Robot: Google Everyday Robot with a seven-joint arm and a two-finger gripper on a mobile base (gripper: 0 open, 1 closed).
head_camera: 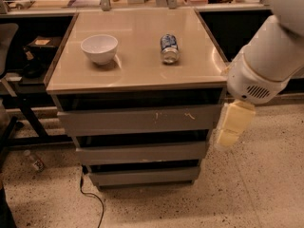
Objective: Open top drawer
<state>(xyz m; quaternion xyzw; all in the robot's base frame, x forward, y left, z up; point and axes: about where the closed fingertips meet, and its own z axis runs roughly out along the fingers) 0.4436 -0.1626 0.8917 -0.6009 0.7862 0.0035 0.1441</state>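
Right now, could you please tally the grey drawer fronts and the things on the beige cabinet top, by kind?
Grey drawer fronts: 3 (wide scratched top drawer, middle drawer, bottom drawer)
White round bowl: 1
Blue-and-silver can lying on its side: 1
Total: 5
The cream gripper hangs by the top drawer's right end.
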